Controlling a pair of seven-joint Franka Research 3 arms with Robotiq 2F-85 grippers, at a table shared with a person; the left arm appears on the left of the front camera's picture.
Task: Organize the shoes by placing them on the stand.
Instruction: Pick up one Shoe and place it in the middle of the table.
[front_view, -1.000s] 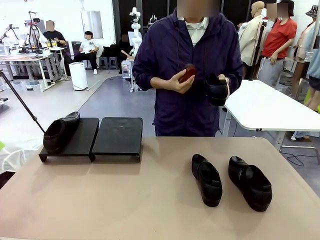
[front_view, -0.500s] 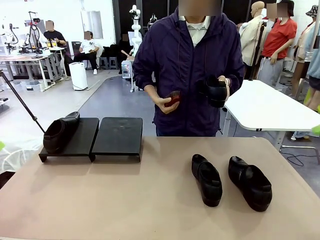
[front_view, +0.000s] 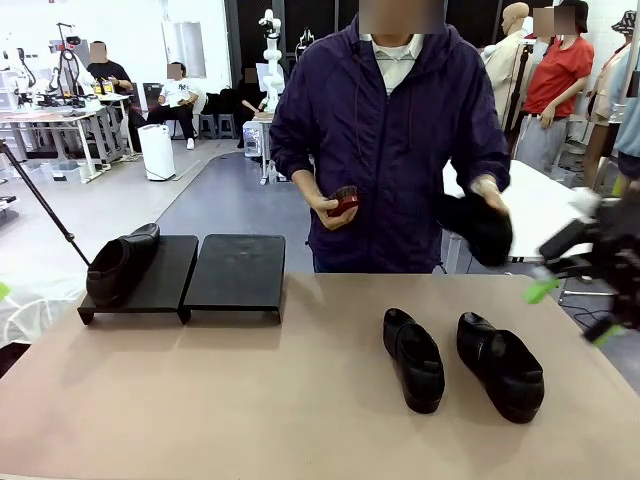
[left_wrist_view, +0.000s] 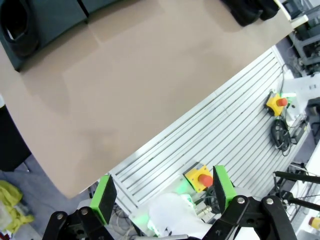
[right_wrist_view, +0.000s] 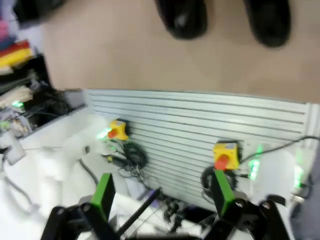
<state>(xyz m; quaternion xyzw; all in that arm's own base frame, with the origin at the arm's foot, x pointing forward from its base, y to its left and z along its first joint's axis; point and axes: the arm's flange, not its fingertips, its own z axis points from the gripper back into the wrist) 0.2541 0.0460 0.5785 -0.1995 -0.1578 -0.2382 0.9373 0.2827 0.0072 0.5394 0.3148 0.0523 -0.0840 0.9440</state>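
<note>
One black shoe lies on the left panel of the low black stand; both show in the left wrist view as the shoe on the stand. Two more shoes sit side by side on the table's right half, blurred in the right wrist view. The person holds another shoe above the far edge. My right gripper hangs blurred at the right edge, open and empty, as its own view confirms. My left gripper is open beyond the table's near edge.
The person's other hand holds a small red brush at waist height. The tan table has free room across its middle and front. Below the near edge lie a slatted base and emergency-stop buttons.
The person has lowered the held shoe to the right and dropped the brush hand. My right gripper has swung into the front view from the right.
</note>
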